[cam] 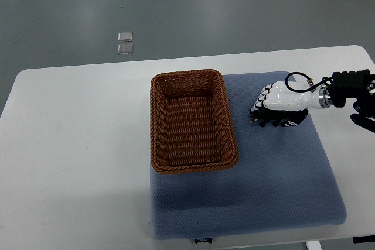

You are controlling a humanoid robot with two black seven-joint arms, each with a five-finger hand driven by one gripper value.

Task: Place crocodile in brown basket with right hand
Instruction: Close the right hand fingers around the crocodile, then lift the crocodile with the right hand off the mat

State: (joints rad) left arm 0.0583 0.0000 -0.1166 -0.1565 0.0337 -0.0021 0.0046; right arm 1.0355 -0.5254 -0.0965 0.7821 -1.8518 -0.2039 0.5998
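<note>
White table (pixel 76 144) bearing a blue cushion (pixel 281 185); beyond the table, two small clear squares (pixel 125 43) on grey floor (pixel 205 10).

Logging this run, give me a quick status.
Right hand down on blue pad, fingers curled. Crocodile partly visible. Brown basket empty, nothing in the way.

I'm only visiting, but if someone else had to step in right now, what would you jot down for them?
Right hand: over the blue mat, right of the brown basket, fingers curled down; I can't tell whether it holds anything.
Left hand: out of view.
Crocodile: partly visible; a dark shape shows under the hand.
Done: nothing in the basket.
Left: secure the crocodile, carry it left, drop it in.
</note>
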